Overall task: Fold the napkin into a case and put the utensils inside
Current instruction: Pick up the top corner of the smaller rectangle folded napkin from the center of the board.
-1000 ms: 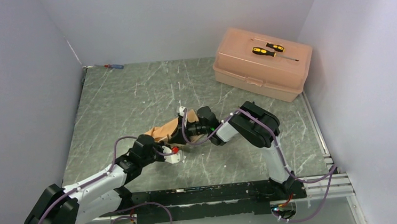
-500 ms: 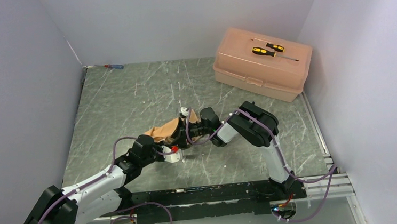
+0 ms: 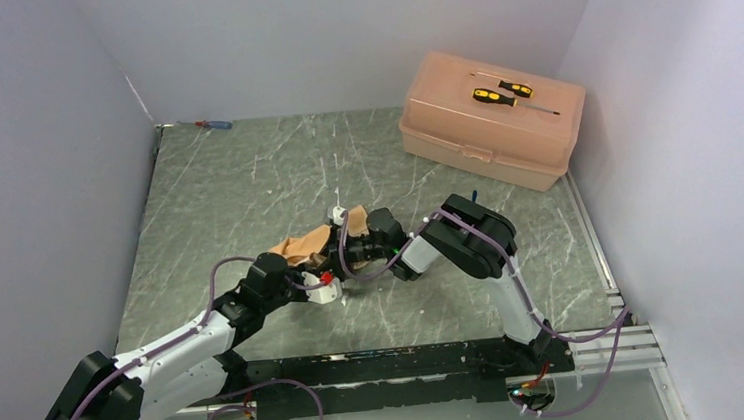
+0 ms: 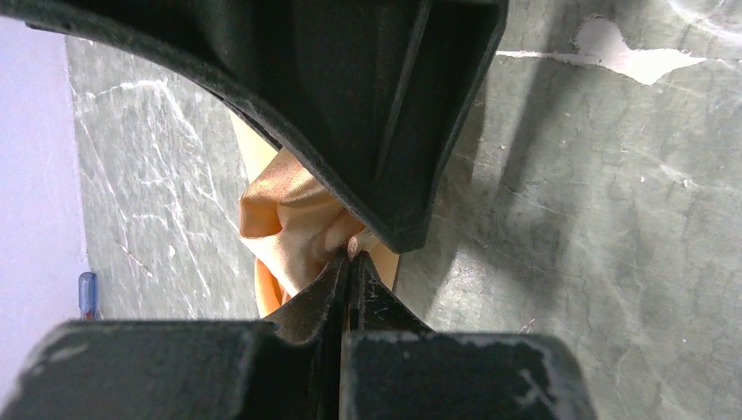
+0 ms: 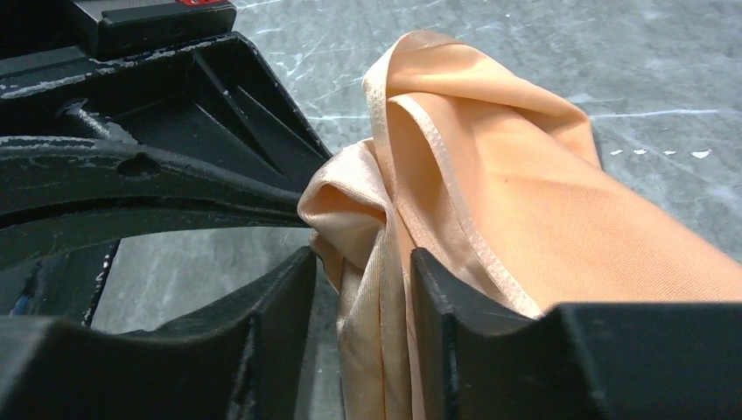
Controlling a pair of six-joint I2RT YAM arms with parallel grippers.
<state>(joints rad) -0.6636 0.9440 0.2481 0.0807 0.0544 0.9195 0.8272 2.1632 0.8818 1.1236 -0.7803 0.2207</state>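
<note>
The peach-orange napkin [image 3: 301, 246] lies bunched in loose folds on the marble-patterned table, between my two grippers. My left gripper [image 3: 330, 284] is shut on an edge of the napkin [image 4: 289, 219], with the jaws [image 4: 350, 261] pressed together on the cloth. My right gripper [image 3: 347, 244] is open. A hanging fold of the napkin [image 5: 499, 175] runs between its fingers [image 5: 363, 262], and a gap shows beside the left finger. The left gripper's black fingers [image 5: 175, 175] reach the same fold from the left. The utensils are out of view.
A pink plastic box [image 3: 491, 120] stands at the back right with two yellow-and-black screwdrivers [image 3: 501, 93] on its lid. A red-and-blue screwdriver [image 3: 211, 124] lies at the back left corner. White walls close three sides.
The right gripper's jaws have spread apart around the napkin fold, and its wrist has shifted a little left and down. The left gripper stays shut on the cloth.
</note>
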